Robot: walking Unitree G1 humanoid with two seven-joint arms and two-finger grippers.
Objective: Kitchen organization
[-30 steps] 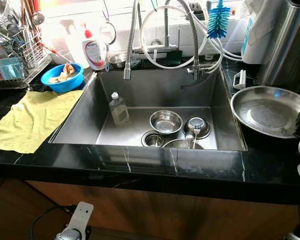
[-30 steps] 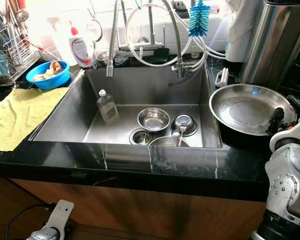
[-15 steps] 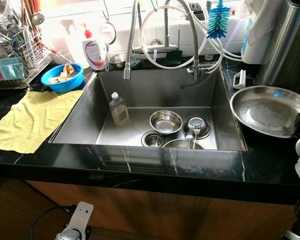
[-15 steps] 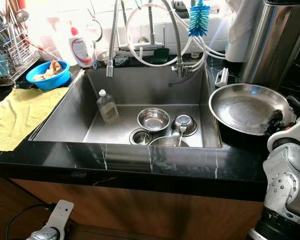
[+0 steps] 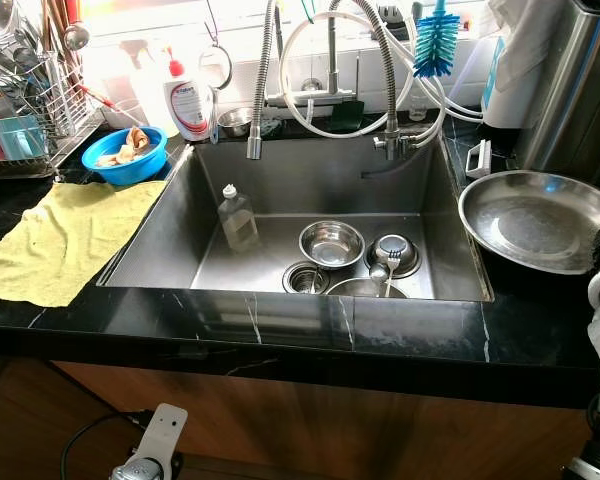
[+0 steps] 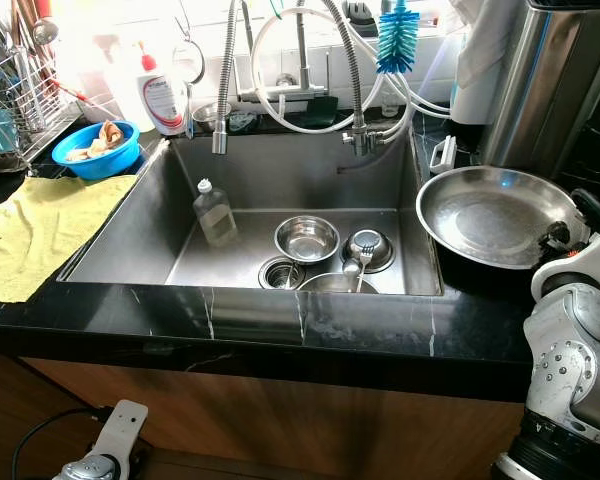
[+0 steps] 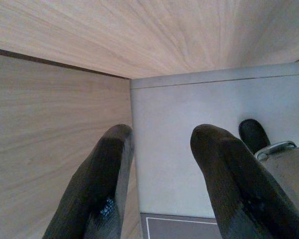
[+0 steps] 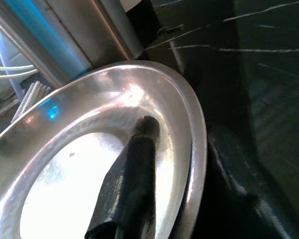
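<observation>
Left of the sink point(image 5: 170, 235), a yellow cloth point(image 5: 65, 240) is spread on the counter point(image 5: 400, 335). The left hand point(image 7: 162, 164) is hung by a wooden panel, fingers parted, nothing held. Right of the sink, the pan point(image 6: 495, 215) is straddled at its rim by the open right hand point(image 8: 189, 164), one finger inside, one outside.

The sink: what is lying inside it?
Inside the sink: a clear bottle, a steel bowl, a fork and the drain strainer. A bowl at the front wall is partly hidden.
</observation>
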